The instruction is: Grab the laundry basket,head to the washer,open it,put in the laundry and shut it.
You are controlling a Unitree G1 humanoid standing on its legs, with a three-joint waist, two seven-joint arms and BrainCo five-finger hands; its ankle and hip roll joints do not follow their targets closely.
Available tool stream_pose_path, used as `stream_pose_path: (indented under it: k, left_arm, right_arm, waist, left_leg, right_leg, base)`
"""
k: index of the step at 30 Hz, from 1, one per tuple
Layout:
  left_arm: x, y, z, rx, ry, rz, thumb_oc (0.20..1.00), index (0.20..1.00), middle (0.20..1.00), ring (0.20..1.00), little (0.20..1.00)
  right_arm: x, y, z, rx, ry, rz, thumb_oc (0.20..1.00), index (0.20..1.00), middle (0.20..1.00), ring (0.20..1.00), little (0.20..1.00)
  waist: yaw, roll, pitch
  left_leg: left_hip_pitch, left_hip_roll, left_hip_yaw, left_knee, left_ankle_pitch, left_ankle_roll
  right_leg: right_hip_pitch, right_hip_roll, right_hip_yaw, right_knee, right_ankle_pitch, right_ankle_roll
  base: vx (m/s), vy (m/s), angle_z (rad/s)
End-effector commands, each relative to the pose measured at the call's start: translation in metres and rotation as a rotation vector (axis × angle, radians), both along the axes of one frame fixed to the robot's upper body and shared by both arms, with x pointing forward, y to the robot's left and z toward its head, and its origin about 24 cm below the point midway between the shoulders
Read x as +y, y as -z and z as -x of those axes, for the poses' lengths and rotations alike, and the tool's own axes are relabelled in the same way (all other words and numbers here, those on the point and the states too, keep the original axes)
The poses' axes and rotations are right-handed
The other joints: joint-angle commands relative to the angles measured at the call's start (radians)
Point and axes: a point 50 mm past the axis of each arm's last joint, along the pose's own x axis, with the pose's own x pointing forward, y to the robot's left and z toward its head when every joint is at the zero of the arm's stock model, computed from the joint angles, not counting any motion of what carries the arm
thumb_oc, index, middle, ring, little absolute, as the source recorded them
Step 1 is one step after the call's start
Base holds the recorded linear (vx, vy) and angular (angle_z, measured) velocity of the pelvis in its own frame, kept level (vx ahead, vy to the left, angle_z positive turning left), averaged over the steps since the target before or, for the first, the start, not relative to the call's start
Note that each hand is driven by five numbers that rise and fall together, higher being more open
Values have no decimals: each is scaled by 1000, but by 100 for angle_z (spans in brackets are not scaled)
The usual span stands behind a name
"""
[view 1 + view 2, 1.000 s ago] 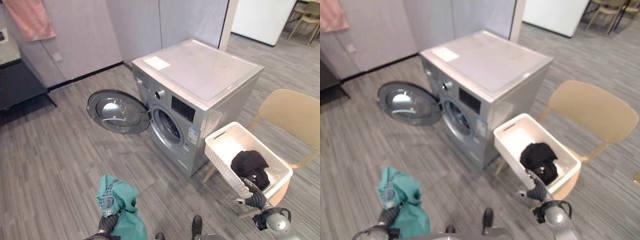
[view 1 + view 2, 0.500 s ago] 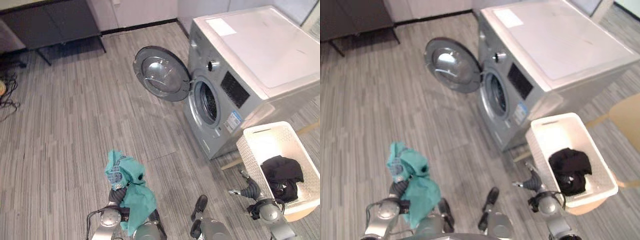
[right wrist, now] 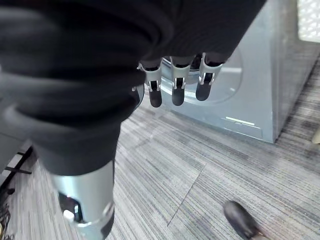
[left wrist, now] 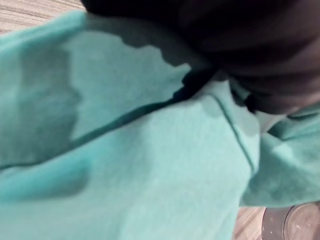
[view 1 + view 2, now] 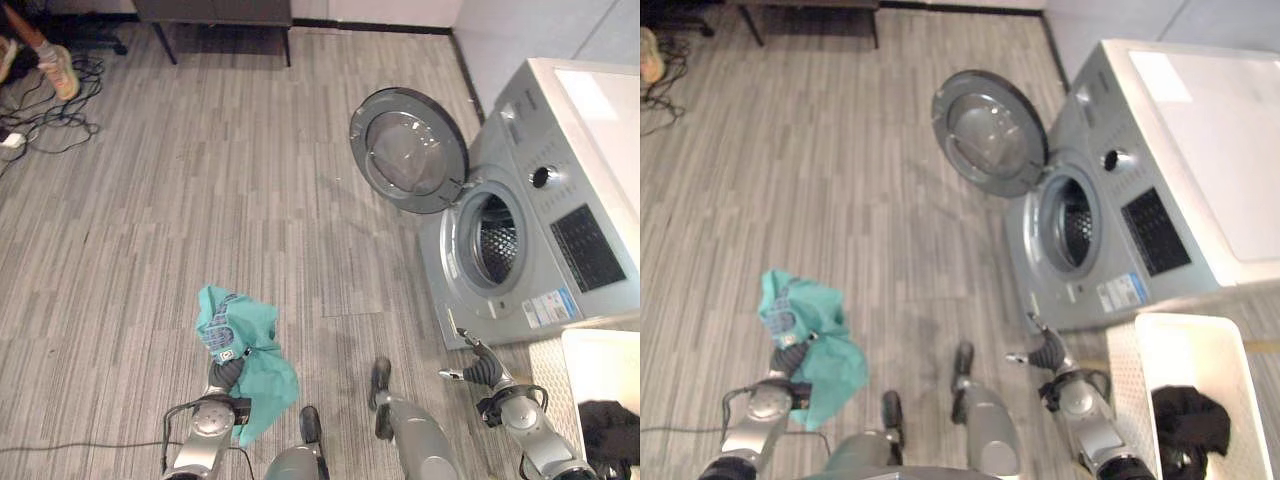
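We see the laundry basket (image 5: pixel 1140 390), white with perforated walls, standing just beside the washer's right side at the lower right, with a black garment (image 5: pixel 1188 420) lying inside it. Neither hand touches the basket.

A teal garment (image 5: pixel 243 345) hangs from our left hand (image 5: pixel 227 372), low on the left over the grey plank floor (image 5: pixel 200 200). The cloth bunches above the hand and drapes down past the wrist. In the left wrist view the teal cloth covers nearly everything beyond the dark cover, so we cannot tell how the fingers are set inside it; from the head views the hand carries the cloth, but the fingers themselves are hidden.

Our right hand (image 5: pixel 476 369) is held out low on the right, near the washer's lower front corner and apart from it, touching nothing. In the right wrist view its fingers (image 3: pixel 173 89) hang fairly straight and loose in a row, empty, with the washer's grey front beyond them.

The washer (image 5: pixel 560 200) is a silver-grey front-loader with a pale top. Its round door (image 5: pixel 408 150) stands swung wide open to the left, and the drum opening (image 5: pixel 490 240) shows bare perforated metal inside. A knob and a dark panel sit on the front above the opening.

At the far top left a person's leg and shoe (image 5: pixel 50 62) show beside loose cables (image 5: pixel 45 120) on the floor, and the legs of dark furniture (image 5: pixel 220 20) stand along the far edge.
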Motion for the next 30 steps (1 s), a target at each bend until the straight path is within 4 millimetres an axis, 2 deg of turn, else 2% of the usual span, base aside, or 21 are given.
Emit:
stream_pose_path:
  k: [1,2,4,6,8,10,11,12,13,14,15,16,17,19,20,23,27,29,30]
  left_arm:
    - [3,-14,-3,-83,17,-21,200,200,200,200,200]
    - [3,-14,-1,-81,20,-23,200,200,200,200,200]
    - [-1,-10,3,-62,43,-21,200,200,200,200,200]
    - [-3,-7,5,-53,50,-2,200,200,200,200,200]
    - [-6,-5,7,-42,68,0,200,200,200,200,200]
    - [-10,-4,5,-43,79,9,200,200,200,200,200]
    - [-15,-5,1,-44,108,9,200,200,200,200,200]
    - [-16,-6,0,-48,117,5,200,200,200,200,200]
    - [-17,-7,-1,-49,131,1,200,200,200,200,200]
    - [-18,-7,-1,-47,142,-6,200,200,200,200,200]
    - [-18,-7,-1,-47,142,-6,200,200,200,200,200]
    - [-20,-8,-2,-48,162,-16,200,200,200,200,200]
    - [-21,-8,-2,-46,171,-17,200,200,200,200,200]
    - [-24,-8,-1,-45,187,-12,200,200,200,200,200]
    - [-27,-6,1,-36,202,-9,200,200,200,200,200]
    - [-29,-4,2,-19,224,-11,200,200,200,200,200]
    - [-19,-13,-4,-40,250,-75,200,200,200,200,200]
    - [-12,-20,-8,-63,241,-109,200,200,200,200,200]
    - [-8,-24,-10,-82,233,-122,200,200,200,200,200]
  right_arm:
    - [-8,-9,-3,-41,9,12,1000,1000,1000,1000,1000]
    - [-8,-7,0,-32,12,4,1000,1000,1000,1000,1000]
    - [-9,-3,5,-10,9,2,1000,1000,1000,1000,1000]
    - [-13,-2,6,-3,7,18,1000,1000,1000,1000,1000]
    - [-14,-5,6,-16,6,7,1000,1000,1000,1000,1000]
    - [-17,-4,6,-11,15,12,1000,1000,1000,1000,1000]
    - [-21,-5,4,-17,28,19,1000,1000,1000,1000,1000]
    - [-22,-6,4,-18,33,21,1000,1000,1000,1000,1000]
    - [-23,-6,4,-22,39,23,1000,1000,1000,1000,1000]
    - [-24,-7,4,-23,40,23,1000,1000,1000,1000,1000]
    - [-24,-7,4,-23,40,23,1000,1000,1000,1000,1000]
    - [-25,-6,4,-21,47,25,1000,1000,1000,1000,1000]
    - [-24,-5,3,-19,46,25,1000,1000,1000,1000,1000]
    - [-23,-6,1,-24,41,25,1000,1000,1000,1000,1000]
    - [-23,-5,2,-18,39,28,1000,1000,1000,1000,1000]
    - [-22,-4,2,-16,43,29,1000,1000,1000,1000,1000]
    - [-16,-7,-3,-36,38,12,1000,1000,1000,1000,1000]
    - [-10,-8,-9,-43,17,9,1000,1000,1000,1000,1000]
    - [-6,-10,-13,-54,5,2,1000,1000,1000,1000,1000]
  waist:
    - [-19,15,6]
    - [-18,16,2]
    - [-28,16,-17]
    - [-35,23,-35]
    - [-43,24,-45]
    - [-41,21,-47]
    - [-29,-3,-42]
    - [-24,-12,-39]
    - [-20,-17,-37]
    - [-15,-18,-35]
    - [-15,-18,-35]
    - [1,-20,-27]
    - [11,-19,-25]
    - [26,-8,-24]
    - [26,2,-33]
    - [15,8,-45]
    - [10,-5,-35]
    - [12,-7,-30]
    - [16,-10,-29]
  left_leg:
    - [73,-55,0,115,-177,-17]
    - [90,-59,-5,118,-191,-18]
    - [108,-54,-8,144,-204,-37]
    - [96,-25,14,224,-179,-73]
    - [61,15,39,360,-116,-107]
    - [10,51,59,452,-68,-123]
    - [-80,63,59,411,-104,-93]
    - [-102,61,44,379,-119,-87]
    - [-122,64,21,334,-108,-89]
    - [-144,71,-6,290,-77,-97]
    - [-144,71,-6,290,-77,-97]
    - [-189,80,-73,219,-2,-114]
    - [-210,73,-119,190,31,-119]
    - [-240,50,-221,152,71,-129]
    - [-226,50,-232,123,64,-127]
    - [-208,52,-197,136,65,-118]
    - [-184,50,-93,182,13,-82]
    - [-169,57,-22,201,-21,-67]
    - [-155,65,22,202,-36,-63]
  right_leg:
    - [84,1,-58,6,30,16]
    - [91,-9,-91,13,25,16]
    - [127,-6,-81,-1,21,-8]
    - [175,-2,-90,-29,28,-20]
    - [225,25,-65,-58,21,-42]
    - [269,40,-49,-91,1,-62]
    - [314,34,-7,-127,-12,-59]
    - [321,31,8,-130,-14,-54]
    - [330,32,25,-133,-18,-51]
    - [340,37,44,-137,-22,-51]
    - [340,37,44,-137,-22,-51]
    - [364,47,84,-140,-34,-53]
    - [370,55,106,-136,-40,-55]
    - [384,66,160,-114,-57,-56]
    - [395,69,199,-92,-81,-49]
    - [395,52,224,-67,-84,-41]
    - [361,27,304,17,-94,-18]
    - [330,17,306,57,-89,-5]
    - [306,7,283,73,-77,2]
  base:
    - [161,-56,65]
    - [308,-88,58]
    - [305,-117,21]
    - [267,-135,32]
    - [227,-121,51]
    - [239,-70,-23]
    - [279,17,-54]
    - [283,76,-60]
    - [183,95,-27]
    - [129,67,-69]
    - [212,109,-84]
    - [216,119,-98]
    - [313,190,-117]
    - [278,232,-117]
    - [214,218,-93]
    - [226,257,-91]
    - [139,275,-97]
    - [58,223,-77]
    - [50,166,-185]
